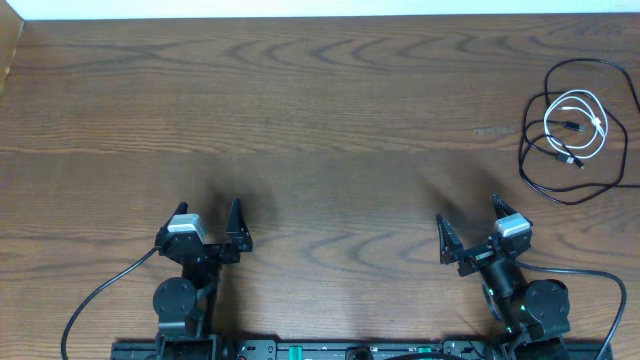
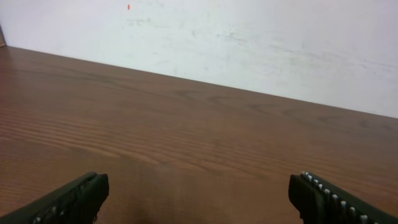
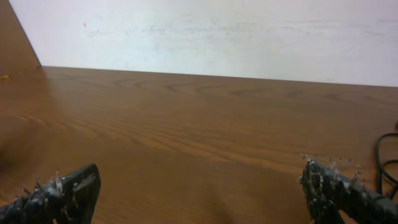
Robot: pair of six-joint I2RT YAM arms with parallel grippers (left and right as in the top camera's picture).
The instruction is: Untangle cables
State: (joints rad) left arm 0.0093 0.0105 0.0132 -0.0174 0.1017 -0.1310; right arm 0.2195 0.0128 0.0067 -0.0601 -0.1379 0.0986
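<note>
Left gripper (image 1: 208, 210) and right gripper (image 1: 468, 212) gape wide, empty; black cable (image 1: 523, 155) loops around white cable (image 1: 575, 93), well ahead-right of the right one.

Robotics lab or test station. Evidence: left arm (image 1: 178, 295) and right arm (image 1: 525, 300) fixed to a black base rail (image 1: 330, 351) at the near edge of a wood-grain desk (image 1: 300, 110). Left end effector (image 1: 208, 215) and right end effector (image 1: 470, 220), two-finger type, both spread wide, with a camera housing (image 1: 185, 226) at each wrist. Thick black wires (image 1: 110, 280) routed off the arm bases. Green status lights (image 1: 491, 292) lit on the right arm. Plain, scuffed white wall (image 2: 249, 43) directly behind the desk.
</note>
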